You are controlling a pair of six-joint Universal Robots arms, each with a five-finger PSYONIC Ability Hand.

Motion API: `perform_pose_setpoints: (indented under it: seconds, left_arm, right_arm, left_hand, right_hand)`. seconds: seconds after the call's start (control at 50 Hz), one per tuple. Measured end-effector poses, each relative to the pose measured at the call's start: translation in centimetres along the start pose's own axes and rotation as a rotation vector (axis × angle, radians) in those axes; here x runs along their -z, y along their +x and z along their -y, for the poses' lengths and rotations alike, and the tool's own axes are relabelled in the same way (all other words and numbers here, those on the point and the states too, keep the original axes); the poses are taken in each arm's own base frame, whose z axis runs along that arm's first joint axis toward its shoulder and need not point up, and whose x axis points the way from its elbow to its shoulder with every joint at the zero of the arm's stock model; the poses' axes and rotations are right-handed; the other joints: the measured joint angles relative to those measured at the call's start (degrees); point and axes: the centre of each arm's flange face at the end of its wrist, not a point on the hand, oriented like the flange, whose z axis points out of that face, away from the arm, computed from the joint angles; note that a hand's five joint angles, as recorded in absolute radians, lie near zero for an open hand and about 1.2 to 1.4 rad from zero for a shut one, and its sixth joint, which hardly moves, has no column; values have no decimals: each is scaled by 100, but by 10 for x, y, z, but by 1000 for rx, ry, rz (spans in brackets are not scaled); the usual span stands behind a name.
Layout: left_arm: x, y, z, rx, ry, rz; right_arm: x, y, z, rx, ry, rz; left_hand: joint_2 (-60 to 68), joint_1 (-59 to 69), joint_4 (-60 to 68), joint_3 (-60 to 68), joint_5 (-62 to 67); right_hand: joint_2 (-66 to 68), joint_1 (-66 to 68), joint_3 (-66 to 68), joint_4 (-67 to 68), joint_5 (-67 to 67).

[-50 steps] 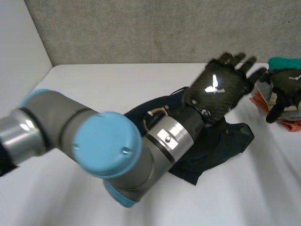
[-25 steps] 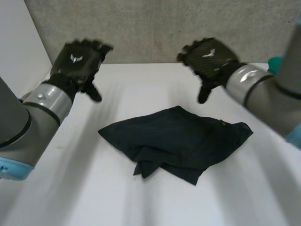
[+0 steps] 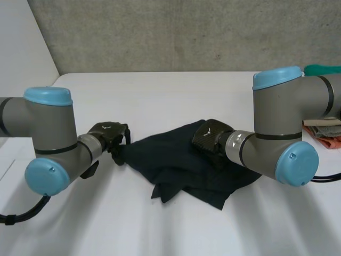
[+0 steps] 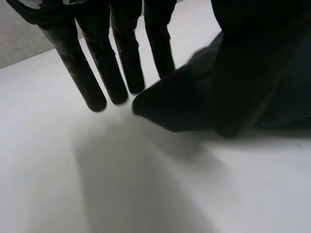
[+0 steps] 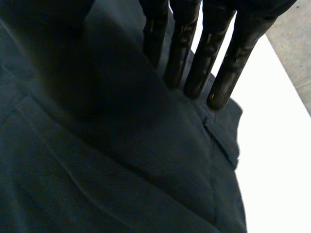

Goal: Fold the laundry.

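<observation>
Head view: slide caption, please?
Left robot hand at a corner of the cloth, right robot hand on its middle.

Soft, even light on white table (image 3: 176, 90)

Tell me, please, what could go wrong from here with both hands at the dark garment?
1. The left hand has its straight fingers at the very tip of a corner of the dark garment, so a pinch may catch too little cloth and slip.
2. The right hand lies open on the garment's rumpled middle. Pulling from there would likely bunch the layers rather than flatten them.
</observation>
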Motion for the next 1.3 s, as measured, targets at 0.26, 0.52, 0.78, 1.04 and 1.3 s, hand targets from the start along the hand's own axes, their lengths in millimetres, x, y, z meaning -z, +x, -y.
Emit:
perform_pose_setpoints:
  seconds: [0.26,0.52,0.78,1.04,1.3]
  left_arm:
    - [-1,26,23,-46,88,-52]
    - [29,32,55,-65,188,-61]
    - [79,49,84,-90,300,-97]
    - [139,96,91,-220,393,-210]
    - [167,103,93,-294,440,-202]
  right_arm:
    - [49,-13,1,-87,-79,42]
    - [101,2,26,-223,-71,43]
    - [45,79,42,-226,221,-242]
    - [-42,57,21,-162,438,48]
    - [-77,51,-1,-120,429,49]
  left_hand:
    - [2947,2447,2943,2914,2755]
    - [2962,2447,2944,2937,2755]
    - [2969,2447,2968,2959,2756]
    - [2976,2447,2969,2968,2756]
    - [2976,2447,2970,2968,2754]
  right_hand:
    - [2787,2167,2867,2885,2940]
    - [-1508,-1162,-1512,-1497,-1352]
    - [-2670,-2136,-2678,-2538,-2374]
    - [-2670,-2136,-2678,-2538,-2374]
    - [2680,2187,2575,2622,2323]
